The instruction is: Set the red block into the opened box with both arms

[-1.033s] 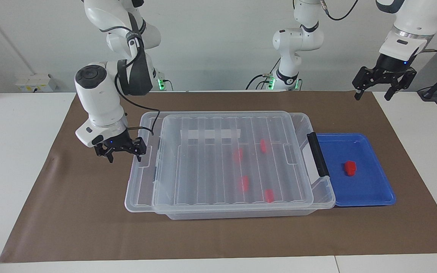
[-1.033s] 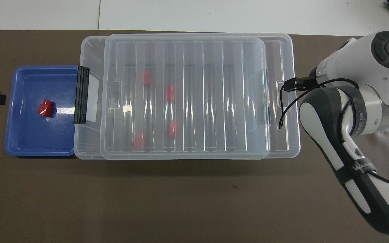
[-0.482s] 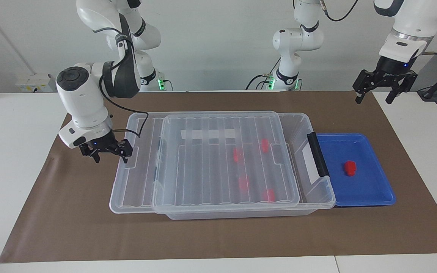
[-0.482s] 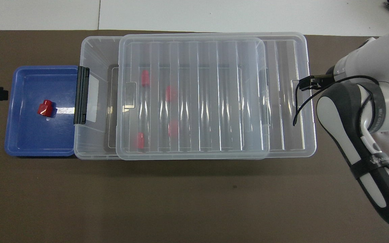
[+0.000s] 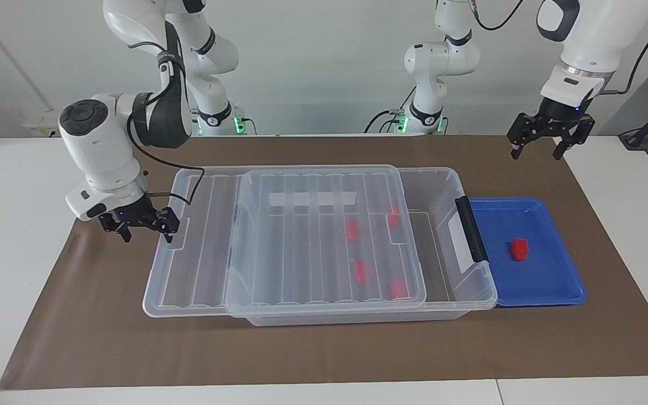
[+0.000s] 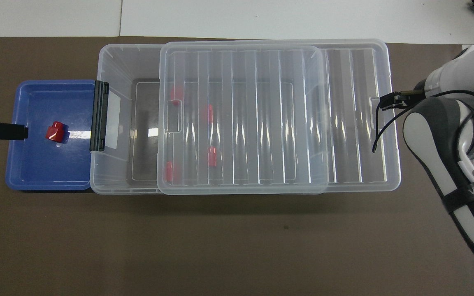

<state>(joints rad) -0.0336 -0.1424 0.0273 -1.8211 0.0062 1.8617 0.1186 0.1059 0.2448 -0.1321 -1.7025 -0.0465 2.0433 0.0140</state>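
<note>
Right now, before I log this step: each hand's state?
Right hand: open, at the lid's end, gripping nothing.
Left hand: open, empty, raised.

Two fixed cameras, half a turn apart, both set high over the surface (image 5: 324, 360).

Facing view: taken from across the surface, angled down toward the arm bases, wide enough that the whole brown mat (image 5: 76, 315) is seen. Overhead view: taken from above the robots' end, steeply downward, closer in. The box (image 5: 448, 185), its lid (image 6: 241, 119) and the blue tray (image 6: 35, 168) are shared by both.
</note>
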